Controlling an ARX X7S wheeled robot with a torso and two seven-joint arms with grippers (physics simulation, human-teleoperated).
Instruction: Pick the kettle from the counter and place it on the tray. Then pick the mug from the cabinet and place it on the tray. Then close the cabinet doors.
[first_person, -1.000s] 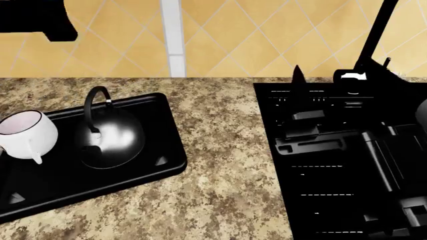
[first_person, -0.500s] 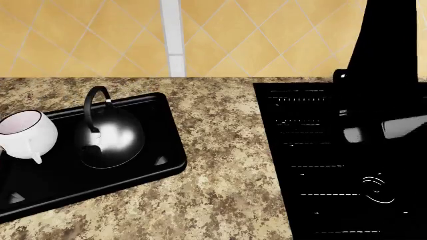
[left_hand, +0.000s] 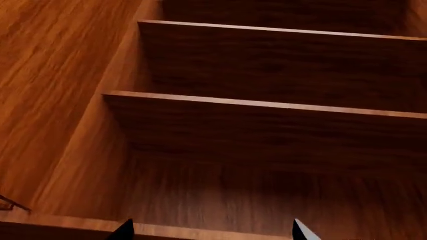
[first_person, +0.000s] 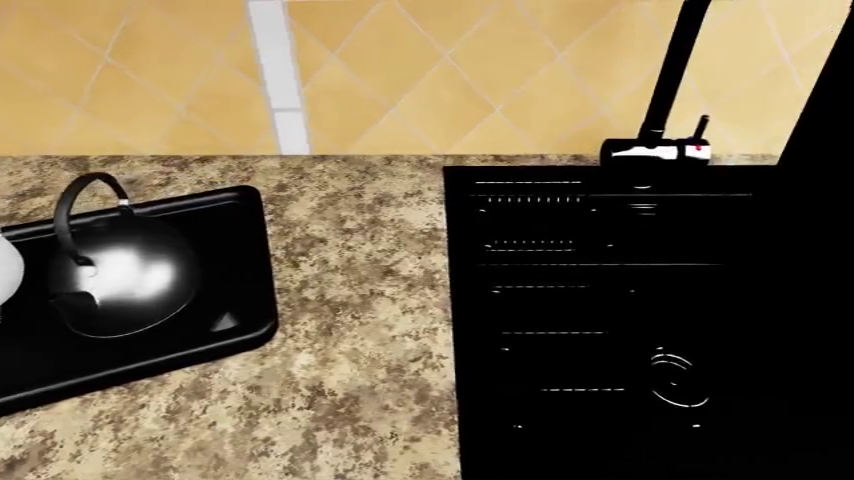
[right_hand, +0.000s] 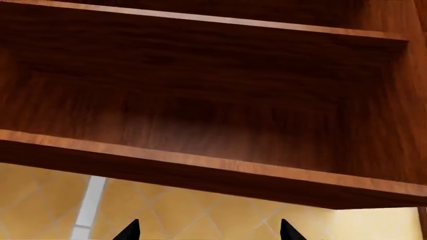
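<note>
View shifted right, arm still over sink's right side; kettle (first_person: 114, 280) on tray (first_person: 240, 250); both jaws spread, empty, facing cabinet (left_hand: 267, 105); doors stiff, push edges.

the kettle (first_person: 118, 278) at the left of the head view looks like dark polished metal, glossy enough to carry a bright white highlight on its dome. the tray (first_person: 200, 350) beneath it is smooth glossy black, plastic-like, with a soft sheen along its rim. the counter (first_person: 360, 330) is speckled beige-and-brown, granite-look stone. the sink (first_person: 601, 300) at the right is deep glossy black with thin pale glints on its grooves — the tap (first_person: 661, 100) above it is equally dark and shiny. the wall tiles (first_person: 441, 70) are smooth, matt orange-yellow. in both wrist views the cabinet shelves (left_hand: 267, 107) show warm reddish-brown wood with visible grain and a low satin finish.
</note>
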